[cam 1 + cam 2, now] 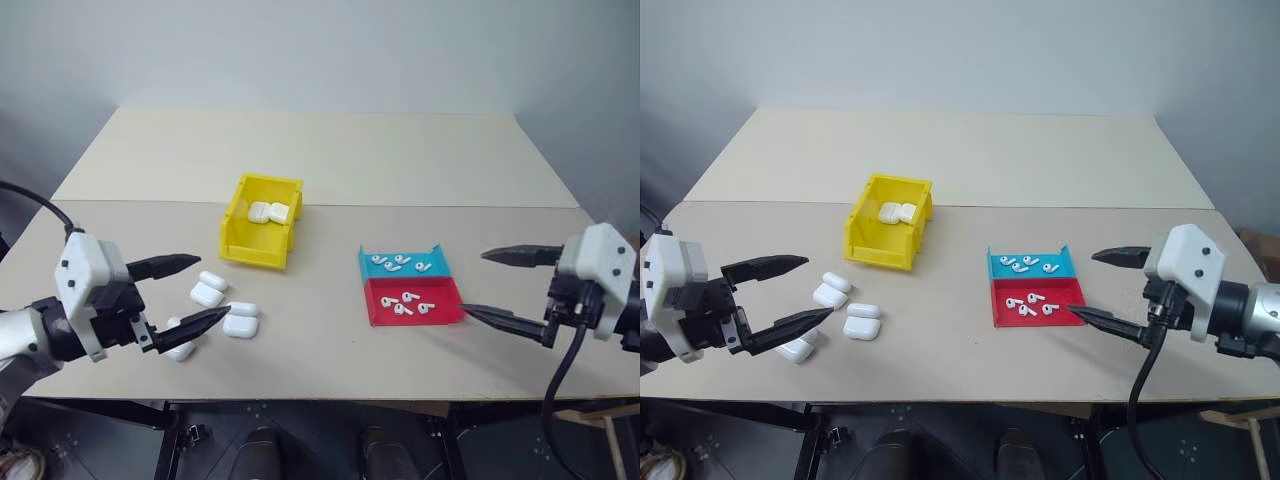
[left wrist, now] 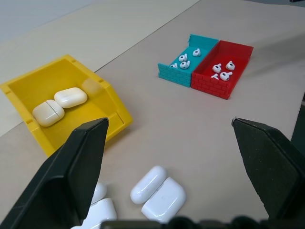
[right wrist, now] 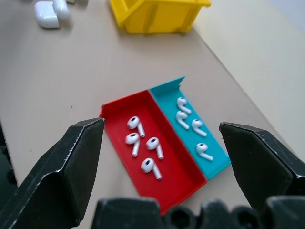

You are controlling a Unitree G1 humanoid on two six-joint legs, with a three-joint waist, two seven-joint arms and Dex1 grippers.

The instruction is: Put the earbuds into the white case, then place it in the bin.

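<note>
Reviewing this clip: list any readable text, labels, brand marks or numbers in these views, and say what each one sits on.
No readable text anywhere in these views.
The yellow bin: plain, no label.
The white cases on the table: no visible brand mark.
The blue tray and red tray: moulded brick pattern on the outside, no writing.
The earbuds: unmarked.

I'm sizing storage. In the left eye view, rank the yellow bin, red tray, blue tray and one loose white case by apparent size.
1. Yellow bin, clearly largest.
2. Red tray and blue tray: too alike to rank.
3. Loose white case, clearly smallest.
</note>
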